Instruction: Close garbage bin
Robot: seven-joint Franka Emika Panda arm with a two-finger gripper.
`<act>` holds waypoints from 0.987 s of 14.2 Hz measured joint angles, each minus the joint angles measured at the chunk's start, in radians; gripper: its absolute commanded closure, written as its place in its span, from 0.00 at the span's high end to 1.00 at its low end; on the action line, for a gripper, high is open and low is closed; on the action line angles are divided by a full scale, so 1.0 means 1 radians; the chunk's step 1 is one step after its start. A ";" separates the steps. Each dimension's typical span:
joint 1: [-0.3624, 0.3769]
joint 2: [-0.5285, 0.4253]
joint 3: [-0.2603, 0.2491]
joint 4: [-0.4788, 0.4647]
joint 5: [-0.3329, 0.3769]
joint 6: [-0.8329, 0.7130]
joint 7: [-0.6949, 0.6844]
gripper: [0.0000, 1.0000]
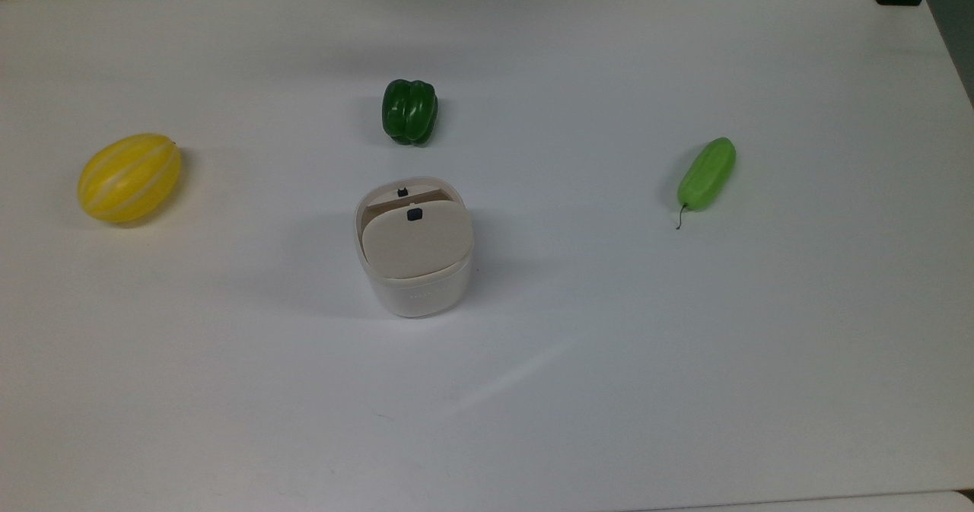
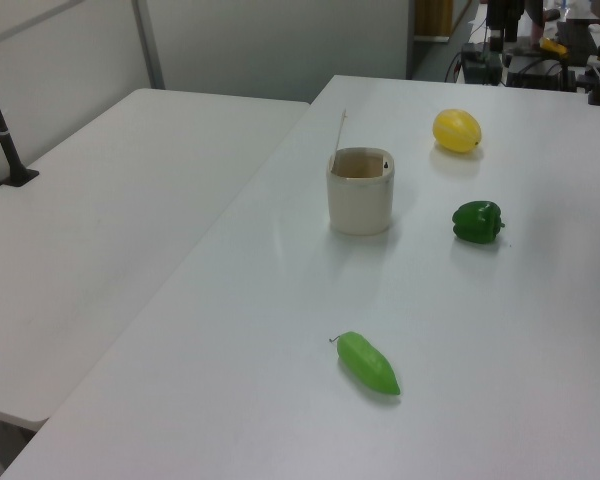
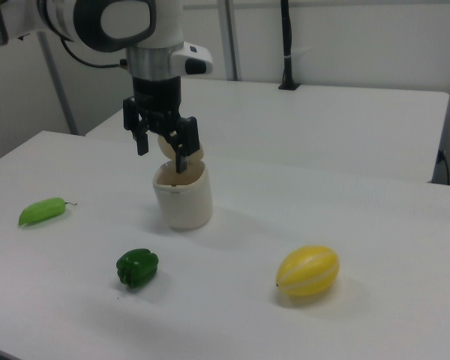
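The garbage bin (image 1: 415, 293) is a small white tub near the middle of the white table (image 1: 685, 345). Its beige lid (image 1: 415, 242) stands raised, with a black button (image 1: 415, 214) near its free edge. In the left view the bin (image 2: 360, 205) is open at the top and the lid (image 2: 338, 140) sticks up almost upright at its left rim. In the right view my gripper (image 3: 162, 153) hangs open high over the table and well away from the bin (image 3: 182, 199), pointing down. A bit of the lid (image 3: 166, 143) shows between its black fingers (image 3: 182, 159), but they do not touch it.
A dark green bell pepper (image 1: 409, 112) lies just beyond the bin in the top view. A yellow melon (image 1: 129, 177) sits at the top view's far left and a light green cucumber (image 1: 707, 173) at its right. A second white table (image 2: 130, 200) adjoins in the left view.
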State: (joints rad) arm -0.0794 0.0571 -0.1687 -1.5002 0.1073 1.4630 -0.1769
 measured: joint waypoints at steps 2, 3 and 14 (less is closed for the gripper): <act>0.000 0.000 0.000 0.000 0.000 -0.001 -0.004 0.57; 0.000 0.000 0.000 0.000 0.000 -0.007 -0.007 0.34; 0.057 0.013 0.020 -0.006 0.074 -0.005 -0.033 0.00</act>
State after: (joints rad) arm -0.0225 0.0706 -0.1489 -1.5057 0.1816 1.4583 -0.2096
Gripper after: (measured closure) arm 0.991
